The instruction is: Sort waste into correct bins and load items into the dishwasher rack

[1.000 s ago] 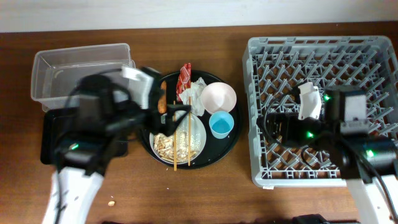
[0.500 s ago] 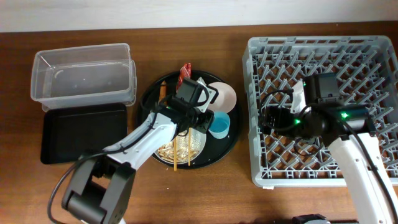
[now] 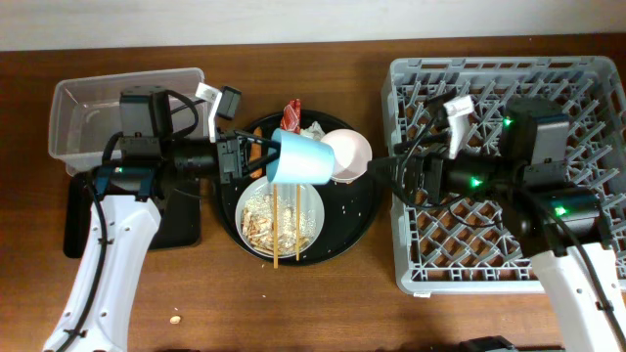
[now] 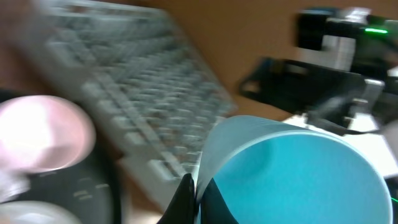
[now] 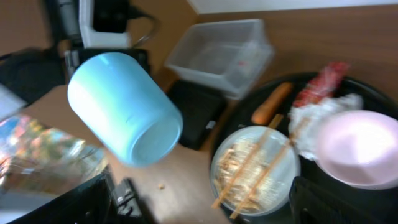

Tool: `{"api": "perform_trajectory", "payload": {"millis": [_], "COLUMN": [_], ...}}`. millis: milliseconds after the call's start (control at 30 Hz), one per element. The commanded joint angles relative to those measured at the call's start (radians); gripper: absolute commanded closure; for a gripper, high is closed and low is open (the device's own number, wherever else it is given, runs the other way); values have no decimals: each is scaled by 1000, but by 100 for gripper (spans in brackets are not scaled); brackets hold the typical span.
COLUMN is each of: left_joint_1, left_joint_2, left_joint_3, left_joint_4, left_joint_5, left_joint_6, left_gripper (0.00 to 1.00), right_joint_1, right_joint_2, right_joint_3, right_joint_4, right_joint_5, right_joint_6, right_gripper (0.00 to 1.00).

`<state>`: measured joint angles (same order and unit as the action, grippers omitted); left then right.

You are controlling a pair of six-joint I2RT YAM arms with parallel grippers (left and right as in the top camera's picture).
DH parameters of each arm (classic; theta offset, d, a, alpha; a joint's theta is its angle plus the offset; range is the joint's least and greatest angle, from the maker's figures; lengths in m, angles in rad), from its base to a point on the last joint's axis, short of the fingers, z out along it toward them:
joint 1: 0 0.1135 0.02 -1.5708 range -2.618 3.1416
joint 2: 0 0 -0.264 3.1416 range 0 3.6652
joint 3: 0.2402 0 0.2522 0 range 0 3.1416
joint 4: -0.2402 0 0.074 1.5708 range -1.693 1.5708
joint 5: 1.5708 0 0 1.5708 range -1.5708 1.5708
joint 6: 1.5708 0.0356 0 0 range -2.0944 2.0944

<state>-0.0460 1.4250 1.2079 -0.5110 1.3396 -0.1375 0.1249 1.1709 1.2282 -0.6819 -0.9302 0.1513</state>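
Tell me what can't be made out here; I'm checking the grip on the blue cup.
Left gripper: overhead, fingertips hidden by the cup; left wrist view too blurred to show the contact clearly.
Carrot stick: overhead, mostly covered by that gripper.
Black bin: overhead, partly under the left arm.

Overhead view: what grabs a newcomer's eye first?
The light-blue cup, tipped sideways in the left claw above the round black tray. Below it sits the plate of rice-like scraps with two chopsticks laid across it. The big grey dishwasher rack fills the right side.
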Motion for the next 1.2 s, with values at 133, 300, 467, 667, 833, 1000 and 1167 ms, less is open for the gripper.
{"api": "perform_trajectory", "payload": {"millis": [133,300,467,667,833,1000,1167], "left_joint_1": [-26,-26,-26,-23,-23,-23,-23], "left_joint_2": [2,2,2,2,2,2,2], "left_joint_3": [4,4,4,4,4,4,4], "left_joint_4": [1,1,2,2,1,-21,-51], "left_joint_5": [234,234,232,-25,-132,-132,-132], "left_joint_6": [-34,-34,-34,-34,-34,-34,-34], "left_gripper": [99,99,45,1,1,1,1], "right_joint_1": [238,314,311,189,-311,-642,-748], "right_joint_2": [35,64,56,-221,-320,-2,354], "right_joint_3": [7,7,7,8,8,9,36], "right_joint_4": [227,267,256,-117,-419,-447,-495], "right_joint_5": [-76,-80,-55,608,980,928,754], "right_joint_6": [-16,-21,-21,46,121,188,175], "right_gripper": [8,24,42,43,44,44,32]}}
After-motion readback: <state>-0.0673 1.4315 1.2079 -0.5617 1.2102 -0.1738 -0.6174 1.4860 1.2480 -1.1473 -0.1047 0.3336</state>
